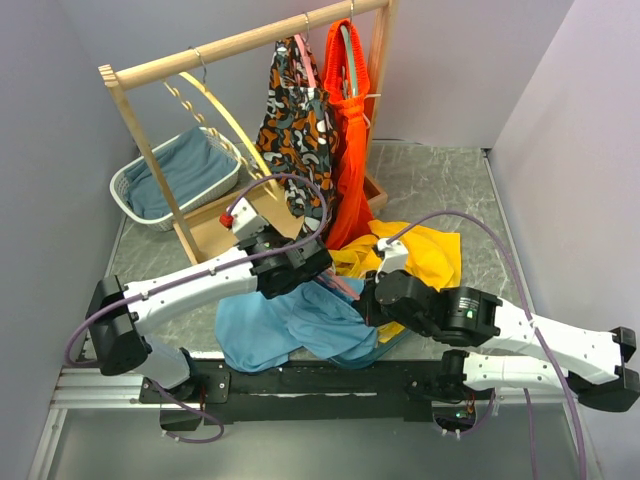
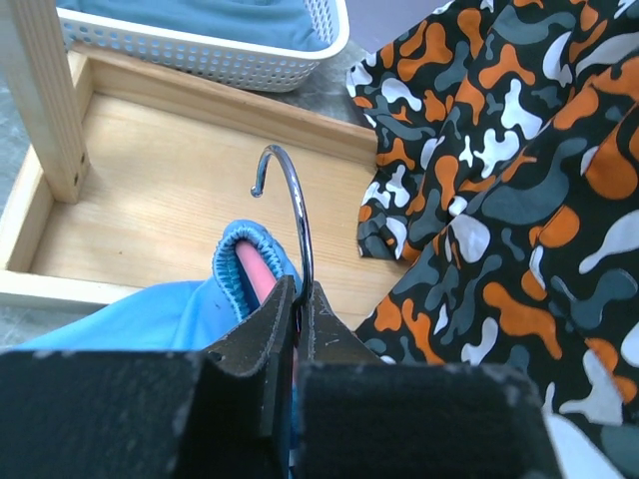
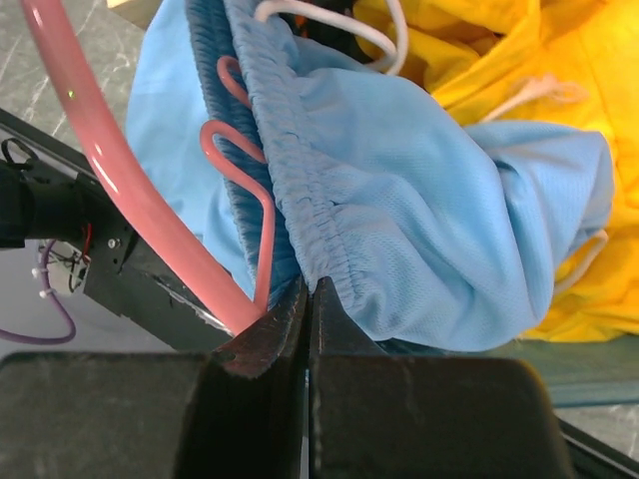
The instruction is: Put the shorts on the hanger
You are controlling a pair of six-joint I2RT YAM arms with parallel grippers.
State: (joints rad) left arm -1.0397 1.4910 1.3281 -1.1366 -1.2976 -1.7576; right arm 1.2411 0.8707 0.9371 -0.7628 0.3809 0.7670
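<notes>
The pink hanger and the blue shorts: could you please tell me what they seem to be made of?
The hanger looks like smooth, glossy pink plastic, given its sheen; its hook is shiny metal wire. The shorts are a soft, matte, finely meshed fabric, probably synthetic, with a gathered elastic waistband; the exact fibre cannot be told.

In the overhead view the shorts (image 1: pixel 290 325) and both arms cover nearly all of the hanger (image 1: pixel 341 285). Bottom centre of the left wrist view, its hook's foot vanishes inside the left claw (image 2: pixel 300 294).
</notes>
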